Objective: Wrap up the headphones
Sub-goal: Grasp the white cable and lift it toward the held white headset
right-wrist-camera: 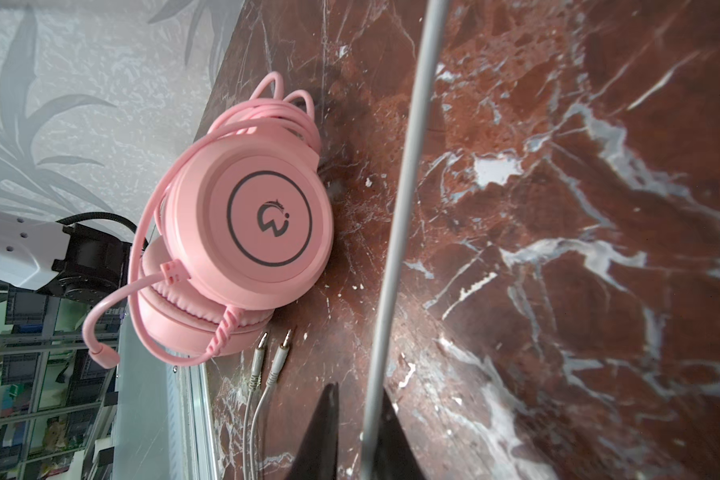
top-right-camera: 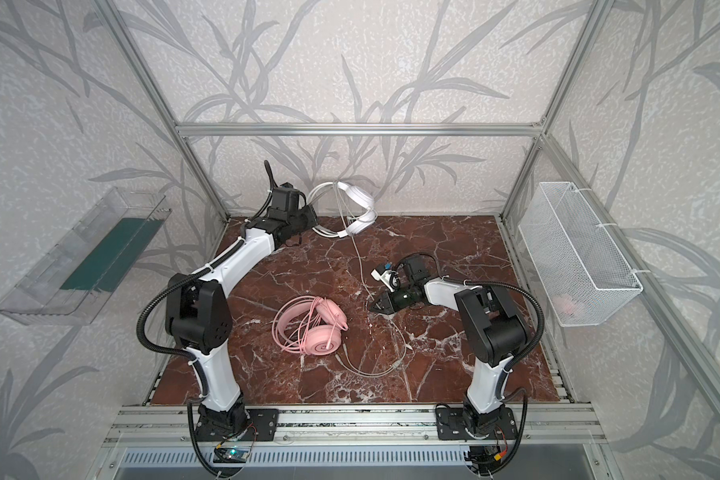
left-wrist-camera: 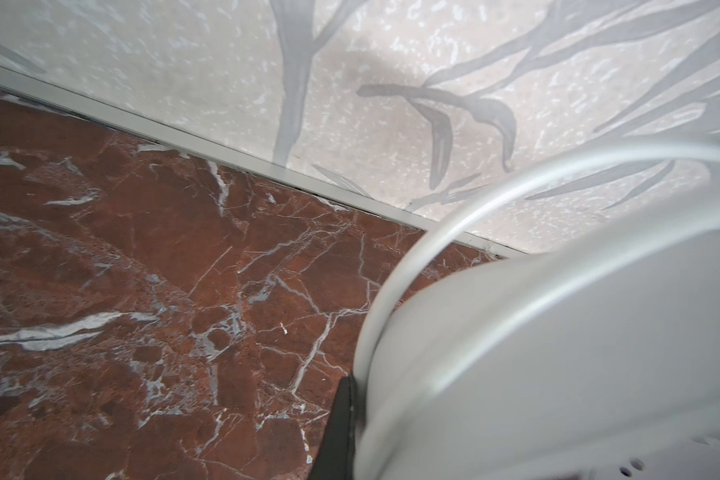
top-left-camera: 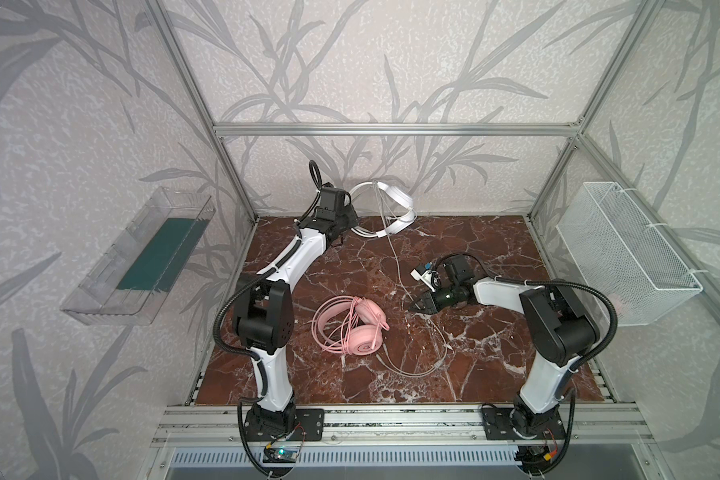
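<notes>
The white headphones (top-left-camera: 395,199) (top-right-camera: 360,199) are held up at the back wall, and my left gripper (top-left-camera: 350,224) (top-right-camera: 313,226) is shut on them. In the left wrist view their white shell (left-wrist-camera: 558,353) presses against a black finger (left-wrist-camera: 341,419). Their thin white cable (top-left-camera: 395,257) (top-right-camera: 360,266) (right-wrist-camera: 404,208) hangs down to the table and loops toward the front. My right gripper (top-left-camera: 412,307) (top-right-camera: 371,306) (right-wrist-camera: 360,399) sits low around this cable, jaws narrowly open with a gap on one side. The pink headphones (top-left-camera: 362,338) (top-right-camera: 323,340) (right-wrist-camera: 250,220) lie mid-table with their cable wound round them.
Two jack plugs (right-wrist-camera: 273,345) of the white cable lie next to the pink cup. A clear plastic bin (top-left-camera: 142,257) hangs on the left wall and a white wire basket (top-left-camera: 624,253) on the right. Aluminium frame posts edge the marble table (top-left-camera: 495,374).
</notes>
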Controlling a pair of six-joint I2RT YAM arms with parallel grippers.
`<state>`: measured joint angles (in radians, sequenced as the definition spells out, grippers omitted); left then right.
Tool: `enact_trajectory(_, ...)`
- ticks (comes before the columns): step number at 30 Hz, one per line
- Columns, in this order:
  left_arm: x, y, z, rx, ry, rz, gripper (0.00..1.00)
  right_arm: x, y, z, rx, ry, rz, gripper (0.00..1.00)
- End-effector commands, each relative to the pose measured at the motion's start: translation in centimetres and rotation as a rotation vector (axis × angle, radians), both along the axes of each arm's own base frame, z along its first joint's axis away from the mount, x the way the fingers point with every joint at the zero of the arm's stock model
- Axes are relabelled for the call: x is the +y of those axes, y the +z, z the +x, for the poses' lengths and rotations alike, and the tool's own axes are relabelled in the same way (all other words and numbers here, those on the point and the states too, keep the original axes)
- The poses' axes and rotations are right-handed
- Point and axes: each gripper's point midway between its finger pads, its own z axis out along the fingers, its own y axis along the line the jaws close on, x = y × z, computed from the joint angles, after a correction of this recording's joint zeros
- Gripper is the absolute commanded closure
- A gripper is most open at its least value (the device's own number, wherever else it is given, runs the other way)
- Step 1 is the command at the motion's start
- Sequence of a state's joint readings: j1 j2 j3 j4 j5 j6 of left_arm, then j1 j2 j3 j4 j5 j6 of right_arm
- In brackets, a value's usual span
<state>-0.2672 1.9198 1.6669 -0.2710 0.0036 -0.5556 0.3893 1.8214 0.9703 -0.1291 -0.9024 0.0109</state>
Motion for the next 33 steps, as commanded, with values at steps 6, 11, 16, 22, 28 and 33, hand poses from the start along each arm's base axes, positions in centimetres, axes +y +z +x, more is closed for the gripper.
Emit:
enact_trajectory(6,0.4,1.3,0.3,-0.051,0.047,0.085,1.00,0.0,3.1,-2.3,-0.020,0.086,0.032,0.90)
enact_trajectory(11,-0.3,1.0,0.0,-0.034,0.033,0.184,1.00,0.3,5.3,-3.2,-0.054,0.147,0.039,0.91)
enact_trajectory(16,-1.1,0.7,-0.1,-0.011,0.007,0.262,1.00,0.7,8.5,-3.8,-0.086,0.209,0.059,0.91)
enact_trajectory(22,-2.2,0.8,-0.2,0.010,-0.060,0.349,1.00,0.4,11.0,-4.0,-0.161,0.266,0.021,0.92)
enact_trajectory(28,-3.2,0.2,-0.6,0.047,-0.131,0.417,1.00,0.2,13.4,-3.3,-0.245,0.294,-0.007,0.95)
enact_trajectory(33,-3.8,-0.2,-0.9,0.071,-0.157,0.436,1.00,0.2,14.8,-2.6,-0.317,0.316,-0.025,0.95)
